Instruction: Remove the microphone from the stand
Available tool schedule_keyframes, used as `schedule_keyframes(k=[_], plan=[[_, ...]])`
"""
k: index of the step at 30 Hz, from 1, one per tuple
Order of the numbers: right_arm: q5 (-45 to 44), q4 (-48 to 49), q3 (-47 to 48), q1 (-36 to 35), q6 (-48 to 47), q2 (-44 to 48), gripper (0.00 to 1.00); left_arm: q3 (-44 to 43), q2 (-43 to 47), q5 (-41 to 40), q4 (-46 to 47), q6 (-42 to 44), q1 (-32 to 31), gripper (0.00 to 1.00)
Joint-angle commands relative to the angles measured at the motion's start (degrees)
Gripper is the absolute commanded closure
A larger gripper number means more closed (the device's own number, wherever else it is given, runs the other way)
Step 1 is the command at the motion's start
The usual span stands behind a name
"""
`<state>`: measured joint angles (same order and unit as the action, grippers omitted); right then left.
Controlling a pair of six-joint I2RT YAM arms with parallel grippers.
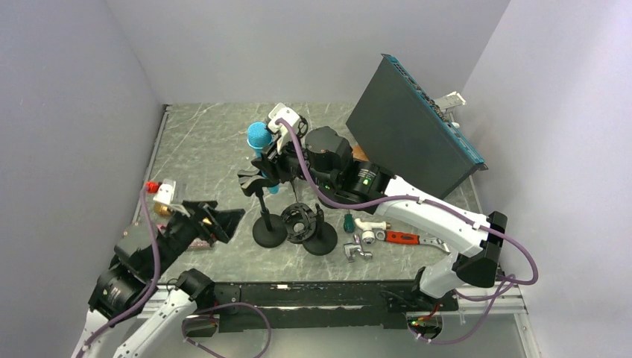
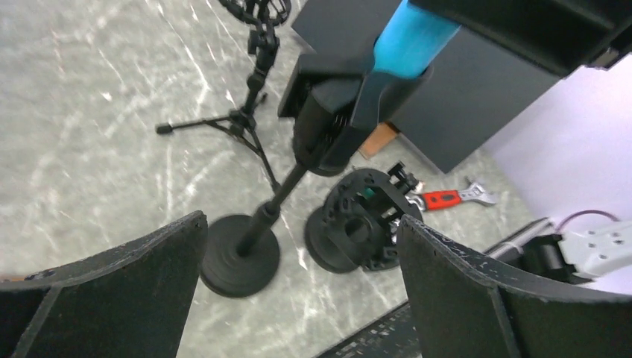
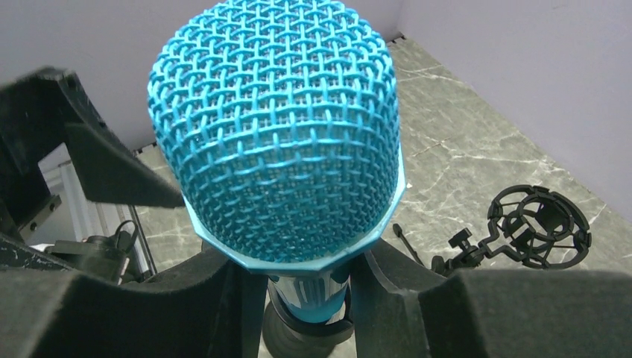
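Showed a blue microphone (image 3: 276,134) upright in the clip (image 2: 335,119) of a black stand (image 1: 269,227), near the middle of a grey marbled desk (image 1: 201,142). Had not yet left that clip.

Found the right gripper (image 3: 309,298) reaching in from the right at head height, with fingers set close on either side of the handle, just below the mesh head. Likely chosen for being clear above the clip and for allowing a straight upward pull. Could not tell firm clamping from near contact there.

Found the left gripper (image 2: 302,224) wide open and empty, raised well above the desk at the near left. Aimed at the stand's pole and round base, well apart from both, probably placed to steady the stand against lifting with the microphone.

Left a red-handled wrench (image 1: 402,238) and a spare round mount (image 1: 302,221) lying beside the base, touched by neither gripper.
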<state>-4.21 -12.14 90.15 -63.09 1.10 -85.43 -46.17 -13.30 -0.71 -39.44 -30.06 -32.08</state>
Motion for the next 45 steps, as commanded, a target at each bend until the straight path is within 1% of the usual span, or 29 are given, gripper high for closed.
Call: schedule_keyframes(k=[1, 3, 6, 9, 13, 16, 20, 26, 29, 32, 33, 35, 37, 38, 40, 41, 43, 44, 45], plan=[[1.49, 0.95, -1.14, -0.06, -0.11, 0.95, 0.86, -6.23, -7.82, -1.15, 4.63, 16.30, -0.13, 0.01], [2.77, 1.50, -1.85, 0.09, 0.63, 1.52, 0.87, -7.41, -9.74, 1.22, 6.25, 22.59, -0.10, 0.01], [3.89, 2.03, -2.38, 0.16, 1.05, 2.11, 0.87, -6.83, -10.71, 3.95, 9.78, 31.43, -0.10, 0.01], [5.77, 1.55, -2.01, 0.16, 1.26, 1.82, 0.89, -5.98, -11.61, 5.50, 12.98, 36.23, -0.18, 0.01], [6.64, 1.68, -2.13, 0.25, 1.49, 1.59, 0.91, -6.15, -14.80, 13.71, 14.54, 41.40, -0.12, 0.01], [7.09, 1.85, -2.00, 0.25, 1.57, 1.48, 0.92, -7.08, -19.01, 17.91, 13.36, 44.33, -0.11, 0.01], [7.24, 2.34, -2.26, 0.32, 1.53, 1.48, 0.92, -8.88, -23.61, 20.34, 10.91, 46.32, 0.07, 0.01], [7.29, 2.52, -2.48, 0.42, 1.12, 1.44, 0.93, -7.25, -24.36, 23.09, 13.55, 45.88, 2.37, 0.01], [7.33, 2.60, -2.70, 0.46, 1.17, 1.50, 0.93, -6.09, -23.44, 25.42, 14.28, 45.22, 4.33, 0.05], [7.95, 3.11, -3.00, 0.71, 1.64, 1.60, 0.93, -5.92, -23.15, 27.52, 13.78, 44.87, 6.19, 0.13], [8.05, 3.29, -3.12, 0.75, 1.73, 1.62, 0.93, -6.09, -23.51, 28.45, 13.38, 44.85, 6.78, 0.17], [8.23, 3.44, -3.15, 0.78, 1.97, 1.52, 0.93, -7.00, -24.30, 29.56, 11.79, 44.74, 7.97, 0.31], [8.25, 3.36, -3.05, 0.81, 2.05, 1.43, 0.93, -8.20, -25.51, 31.09, 9.94, 44.59, 9.50, 0.48], [8.25, 3.35, -3.15, 0.81, 2.11, 1.47, 0.93, -8.57, -25.88, 32.38, 9.31, 44.57, 10.48, 0.53], [8.21, 3.48, -3.29, 0.94, 2.05, 1.51, 0.93, -8.53, -26.20, 34.76, 8.92, 44.47, 12.34, 0.55], [8.20, 3.45, -3.31, 1.04, 1.96, 1.57, 0.93, -8.50, -26.35, 36.01, 8.80, 44.47, 13.33, 0.66], [8.16, 3.45, -3.32, 1.04, 1.88, 1.68, 0.94, -9.41, -27.58, 38.58, 6.97, 44.67, 15.18, 0.98], [8.12, 3.44, -3.20, 1.03, 1.83, 1.77, 0.94, -9.81, -28.37, 39.53, 6.10, 44.49, 15.85, 1.00], [7.97, 3.48, -3.10, 1.11, 1.80, 1.91, 0.95, -10.26, -29.28, 40.69, 5.31, 44.46, 16.38, 1.00]])
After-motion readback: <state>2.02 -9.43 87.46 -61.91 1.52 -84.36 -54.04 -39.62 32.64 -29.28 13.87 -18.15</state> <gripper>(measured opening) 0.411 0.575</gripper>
